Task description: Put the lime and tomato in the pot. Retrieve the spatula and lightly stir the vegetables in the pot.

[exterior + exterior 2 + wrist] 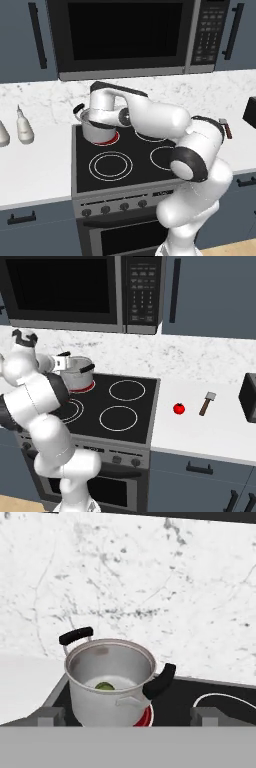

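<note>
With jaws spread wide and nothing grasped, the gripper [128,716] is held before the steel pot [111,684] on the red-glowing rear-left burner [145,718], lime [104,686] half seen inside; tomato [179,408] and spatula [207,403] lie on the right counter [215,431]; microwave keypad [142,291] markings unreadable.

The steel pot [110,687] stands upright on the stove's rear left burner, a green lime [104,686] inside. The red tomato [179,408] and the spatula [207,403] lie near each other on the counter right of the stove.
</note>
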Tool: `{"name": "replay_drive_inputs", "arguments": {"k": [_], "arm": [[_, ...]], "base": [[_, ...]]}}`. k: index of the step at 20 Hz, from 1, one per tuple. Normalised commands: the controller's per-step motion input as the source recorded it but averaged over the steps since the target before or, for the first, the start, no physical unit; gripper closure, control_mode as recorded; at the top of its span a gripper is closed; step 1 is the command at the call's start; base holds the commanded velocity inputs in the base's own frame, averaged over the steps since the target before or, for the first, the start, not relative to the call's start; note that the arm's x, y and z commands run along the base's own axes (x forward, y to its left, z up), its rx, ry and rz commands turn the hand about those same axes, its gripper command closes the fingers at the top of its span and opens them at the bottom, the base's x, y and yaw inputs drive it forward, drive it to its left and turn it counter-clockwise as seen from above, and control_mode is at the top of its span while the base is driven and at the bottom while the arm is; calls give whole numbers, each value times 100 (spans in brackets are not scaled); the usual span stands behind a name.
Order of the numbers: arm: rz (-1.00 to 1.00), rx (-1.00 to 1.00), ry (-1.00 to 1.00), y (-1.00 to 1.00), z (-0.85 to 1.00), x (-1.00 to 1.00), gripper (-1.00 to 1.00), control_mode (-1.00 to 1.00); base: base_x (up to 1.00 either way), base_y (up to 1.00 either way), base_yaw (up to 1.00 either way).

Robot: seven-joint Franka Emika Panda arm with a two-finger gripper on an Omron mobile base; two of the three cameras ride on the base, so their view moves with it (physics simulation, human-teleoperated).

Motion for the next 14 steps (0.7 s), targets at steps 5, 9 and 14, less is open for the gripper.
{"name": "replay_drive_inputs", "arguments": {"k": [5, 9, 14], "arm": [[-3, 14, 0, -82, 100, -97, -100, -100], [-14, 28, 23, -100, 100, -83, -100, -100], [-24, 32, 43, -100, 100, -54, -100, -100]], "base": [[0, 0, 0], [0, 0, 0], [0, 0, 0]]}}
